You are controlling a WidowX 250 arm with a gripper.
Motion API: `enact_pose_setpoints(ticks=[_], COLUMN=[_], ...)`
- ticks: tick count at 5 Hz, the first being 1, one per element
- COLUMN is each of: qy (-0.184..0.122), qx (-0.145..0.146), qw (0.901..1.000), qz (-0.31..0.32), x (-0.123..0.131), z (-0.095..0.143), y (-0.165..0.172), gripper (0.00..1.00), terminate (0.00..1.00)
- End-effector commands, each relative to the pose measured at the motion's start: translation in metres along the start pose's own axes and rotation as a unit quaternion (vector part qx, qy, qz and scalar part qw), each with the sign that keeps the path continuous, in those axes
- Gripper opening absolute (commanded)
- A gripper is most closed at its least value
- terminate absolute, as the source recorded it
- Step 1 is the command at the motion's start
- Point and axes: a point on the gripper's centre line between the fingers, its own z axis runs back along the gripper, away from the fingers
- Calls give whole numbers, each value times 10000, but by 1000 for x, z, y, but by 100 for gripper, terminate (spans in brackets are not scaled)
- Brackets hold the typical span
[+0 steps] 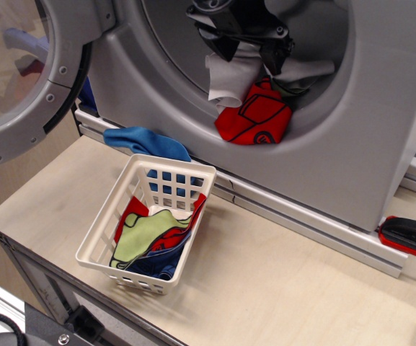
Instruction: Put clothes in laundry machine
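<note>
The grey laundry machine (381, 108) stands at the back with its door (20, 79) swung open to the left. My black gripper (251, 52) is inside the drum mouth, jaws spread. Just below it a red garment with black trim (254, 117) lies on the drum's lower lip, with a white-grey garment (229, 81) draped beside and above it. Neither looks clamped. More clothes sit in the white lattice basket (99, 241) on the table: a light green piece (143, 234) on top, red (130, 211) and navy (158, 264) beneath. A blue garment (146, 140) lies behind the basket.
The wooden table (287, 288) carries the basket at its left front. A red and black object (409, 235) lies at the right by the machine's aluminium base rail (301, 216). The table's front edge runs along the lower left.
</note>
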Motion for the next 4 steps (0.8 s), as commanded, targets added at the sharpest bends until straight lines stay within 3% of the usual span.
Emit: enact_pose_setpoints(ticks=[1,2,3,4], qy=[148,476,1121,1121], qx=[-27,-105,-215,-215], qw=[9996,9984,9930,9930], qz=[-230,-297,-304,-304], x=[-36,-54,-67,-67], z=[44,62,82,82], y=[1,-1,-3,-3], gripper=[100,100,100,100], terminate=[0,0,0,0])
